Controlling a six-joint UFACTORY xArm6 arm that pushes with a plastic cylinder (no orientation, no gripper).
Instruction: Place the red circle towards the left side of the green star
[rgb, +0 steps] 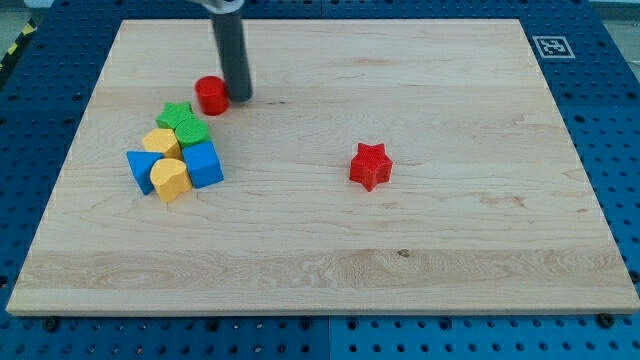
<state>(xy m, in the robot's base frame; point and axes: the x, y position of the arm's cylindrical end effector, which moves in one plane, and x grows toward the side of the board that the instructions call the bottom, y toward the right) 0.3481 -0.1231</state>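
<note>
In the camera view, a pale wooden counter (420, 250) fills most of the frame, lying on a blue perforated base (620, 120) with a small black-and-white marker (552, 46) at the counter's upper right corner.

The dark rod (231, 50) comes down from the top edge in the upper left of the frame, and my tip (239, 98) rests on the counter just to the right of the red circle (211, 94), touching it or very nearly so. The arm carries no pincer, only this rod, so there is nothing to open or close.

The red circle sits in the upper left part of the counter, just above and slightly right of the green star (177, 115). The green star heads a tight cluster in the left of the frame: a second green block (193, 134) at its lower right, a yellow block (160, 143) below it, a blue cube (204, 165), a yellow rounded block (171, 179) and a blue triangle-like block (141, 169) at the cluster's left edge.

A red star (370, 166) stands alone near the centre, well apart from everything else.
</note>
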